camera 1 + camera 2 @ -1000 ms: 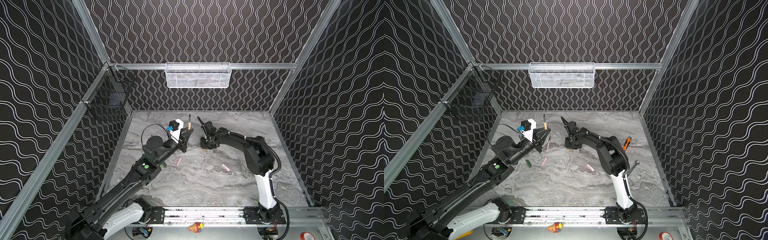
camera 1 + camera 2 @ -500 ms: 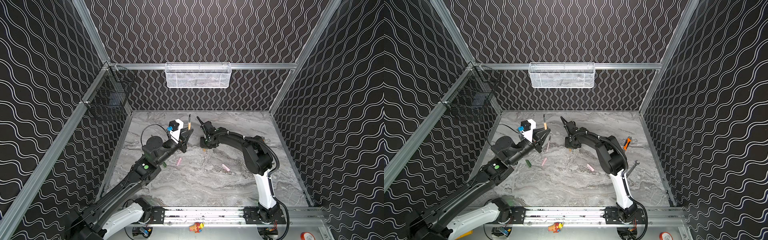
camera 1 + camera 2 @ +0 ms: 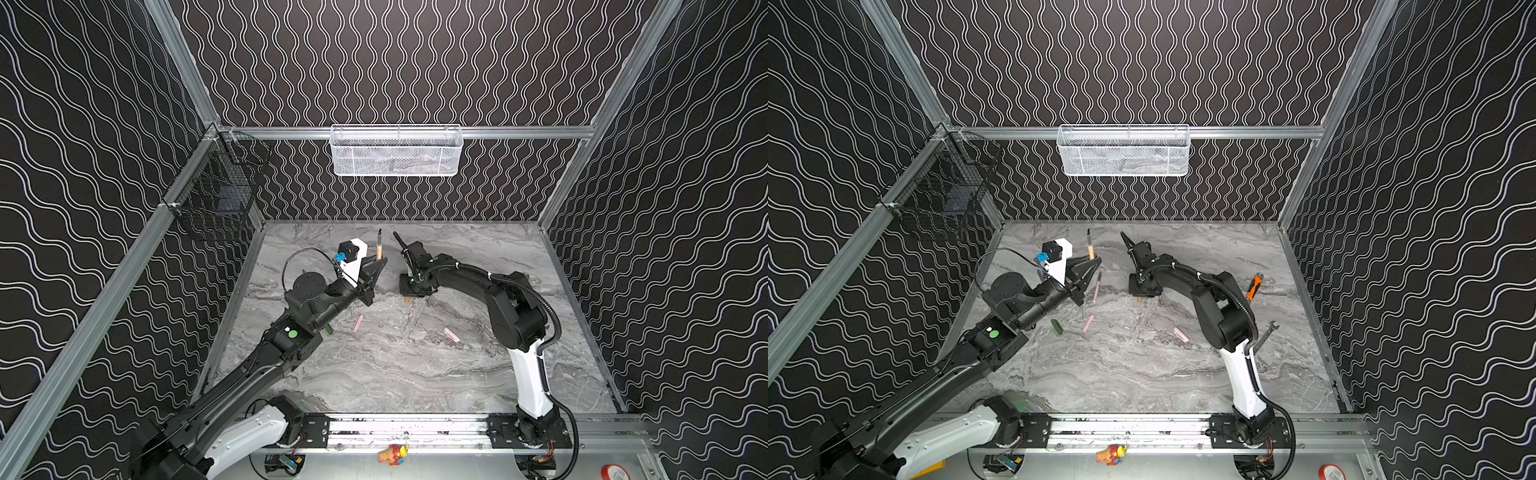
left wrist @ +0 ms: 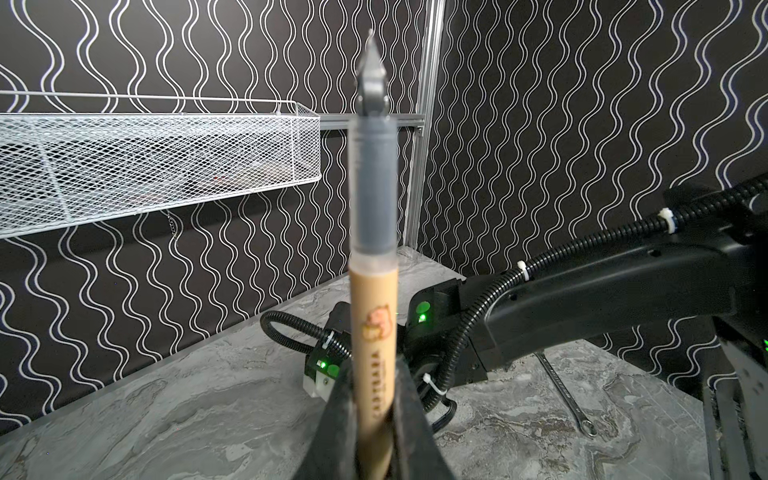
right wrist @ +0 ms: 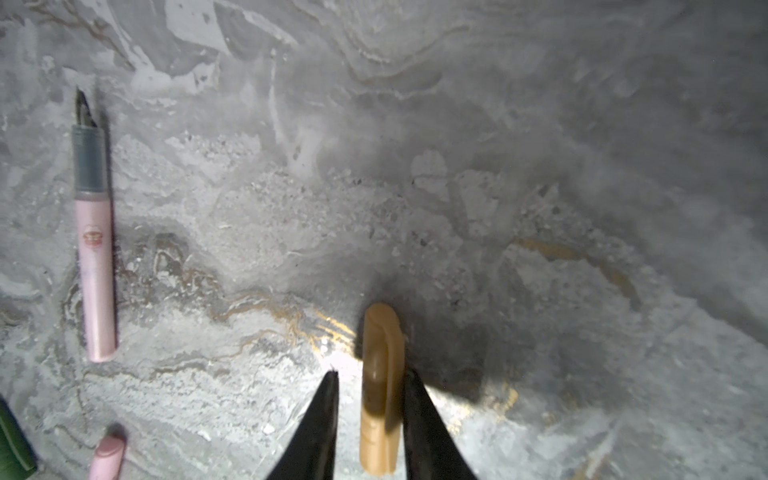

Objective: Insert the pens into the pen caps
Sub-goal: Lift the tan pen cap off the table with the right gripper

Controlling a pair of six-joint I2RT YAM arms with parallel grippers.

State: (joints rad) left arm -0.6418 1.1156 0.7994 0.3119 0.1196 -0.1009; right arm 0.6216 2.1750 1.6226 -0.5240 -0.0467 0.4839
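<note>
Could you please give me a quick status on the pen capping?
Left hand shut on tan pen, upright, tip up. Right hand open around gold cap, gap at one finger. Pink pen lies apart, not obstructing.

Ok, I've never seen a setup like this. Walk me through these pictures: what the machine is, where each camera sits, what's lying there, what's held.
Two black robot arms stand on a rail at the edge of a marble table. Two pictures look down from overhead, nearly alike; the other two come from a camera on each arm's wrist. The left jaws are shut on a tan pen, tip up. The right jaws are down at the table, open around a gold cap lying there. Loose on the table: a pink pen, two pink caps, a green cap, a spanner.
</note>
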